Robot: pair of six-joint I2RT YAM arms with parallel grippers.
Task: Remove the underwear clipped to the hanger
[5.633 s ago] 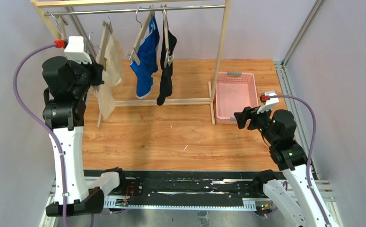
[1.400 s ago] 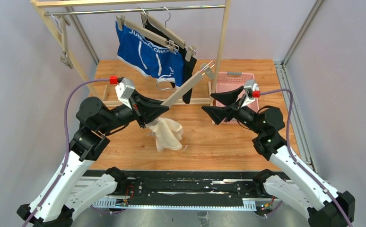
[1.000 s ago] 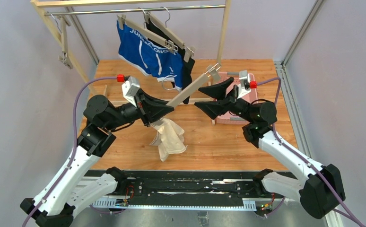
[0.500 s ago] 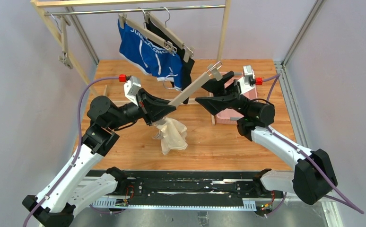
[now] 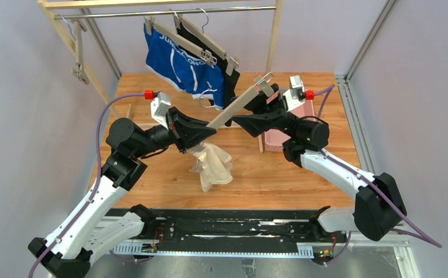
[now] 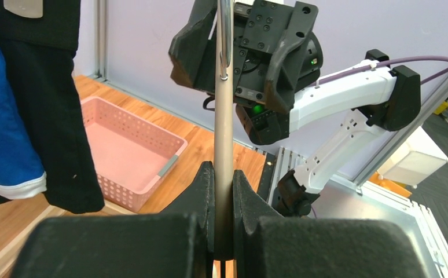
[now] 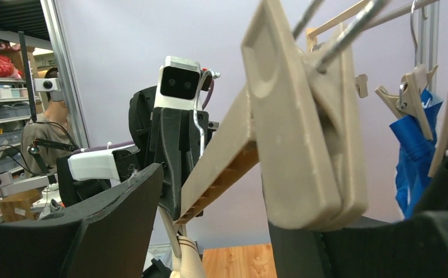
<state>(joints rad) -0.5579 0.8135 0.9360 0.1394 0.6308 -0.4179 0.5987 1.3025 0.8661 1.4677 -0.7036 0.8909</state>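
My left gripper (image 5: 201, 132) is shut on the bar of a beige clip hanger (image 5: 233, 107), which slants up to the right above the table. In the left wrist view the jaws pinch the bar (image 6: 224, 116). The cream-white underwear (image 5: 213, 165) hangs bunched from the hanger's lower clip. My right gripper (image 5: 256, 110) is open, its fingers on either side of the empty upper clip (image 7: 303, 127). The blue underwear (image 5: 178, 66) and the black underwear (image 5: 230, 87) hang clipped on hangers on the rack.
The wooden rack with its metal rail (image 5: 169, 11) stands at the back, with an empty hanger (image 5: 78, 52) at its left end. A pink basket (image 5: 274, 140) sits behind my right arm and also shows in the left wrist view (image 6: 129, 156).
My right gripper has moved left and up until its open fingers straddle the hanger's upper clip. My left gripper keeps hold of the hanger, which moved far out from the rack and to the right with the cream underwear.
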